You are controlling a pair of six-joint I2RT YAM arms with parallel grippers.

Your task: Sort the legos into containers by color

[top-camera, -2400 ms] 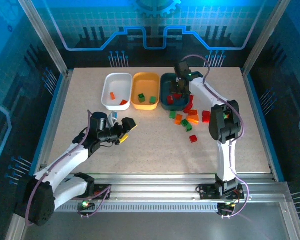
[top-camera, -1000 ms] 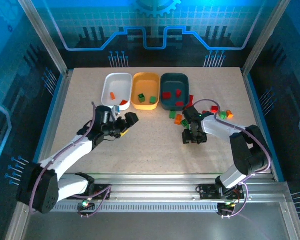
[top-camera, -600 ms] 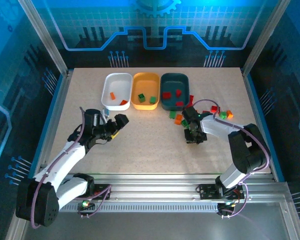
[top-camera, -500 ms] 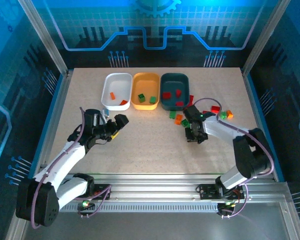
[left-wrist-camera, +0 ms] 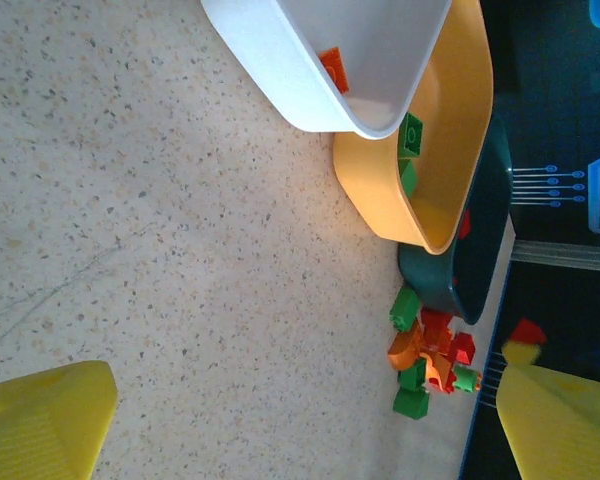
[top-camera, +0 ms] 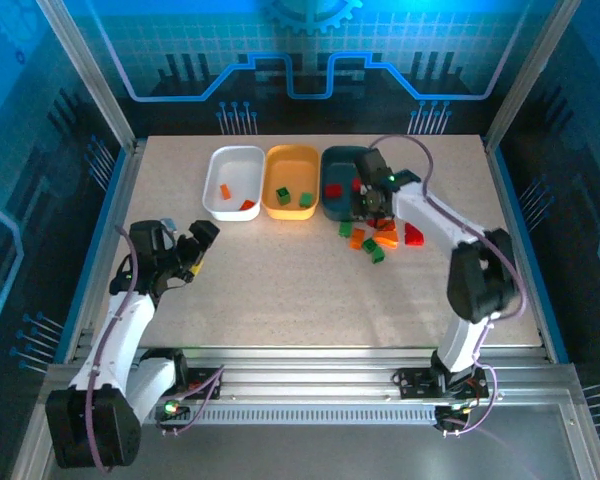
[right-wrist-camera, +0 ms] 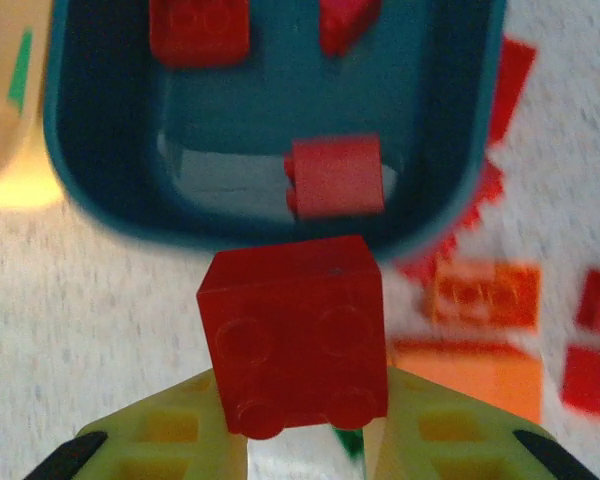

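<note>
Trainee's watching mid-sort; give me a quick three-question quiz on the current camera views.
1. True or false: the left end effector grips a brick.
2. Which shallow plastic tray holds the small green plastic bricks? A the white tray, B the orange-yellow tray, C the dark teal tray.
3. What colour is the small plastic brick held in the right end effector?
Key: 1 false, it is open; 2 B; 3 red.
</note>
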